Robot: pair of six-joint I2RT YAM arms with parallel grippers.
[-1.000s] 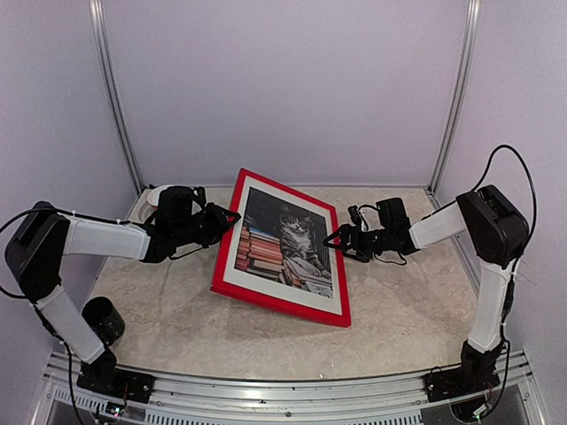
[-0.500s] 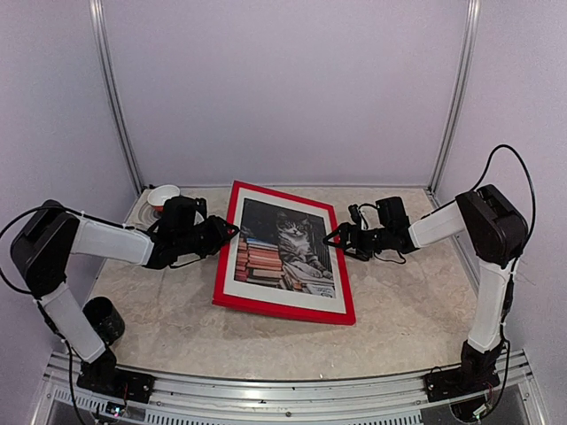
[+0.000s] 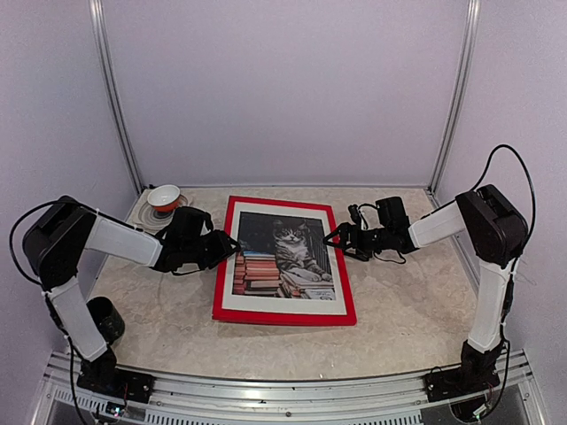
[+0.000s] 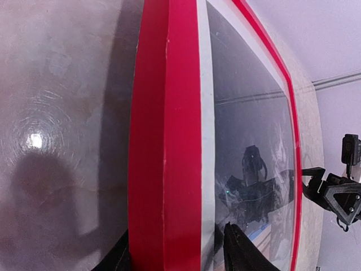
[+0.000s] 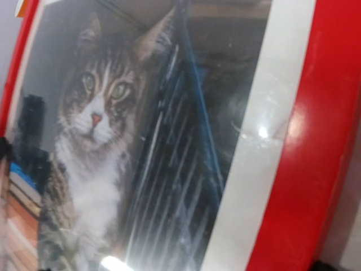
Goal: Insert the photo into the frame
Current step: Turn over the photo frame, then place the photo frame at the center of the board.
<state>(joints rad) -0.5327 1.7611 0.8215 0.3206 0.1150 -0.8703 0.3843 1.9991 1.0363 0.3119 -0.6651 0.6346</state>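
The red frame lies flat on the table, face up, with the cat photo behind its glass. My left gripper is low at the frame's left rail. In the left wrist view its open jaws straddle that red rail: one finger is at the outer edge, the other over the glass. My right gripper stands open at the frame's upper right edge. The right wrist view looks straight at the cat photo and the red rail; its own fingers do not show there.
A red-and-white bowl on a plate stands at the back left corner. A black cylinder sits by the left arm's base. Enclosure walls and metal posts close in the table at the back and sides.
The frame, tilted up on its left side before, has come down flat on the table. My left gripper has sunk with it and its jaws have widened. The right arm has not moved.
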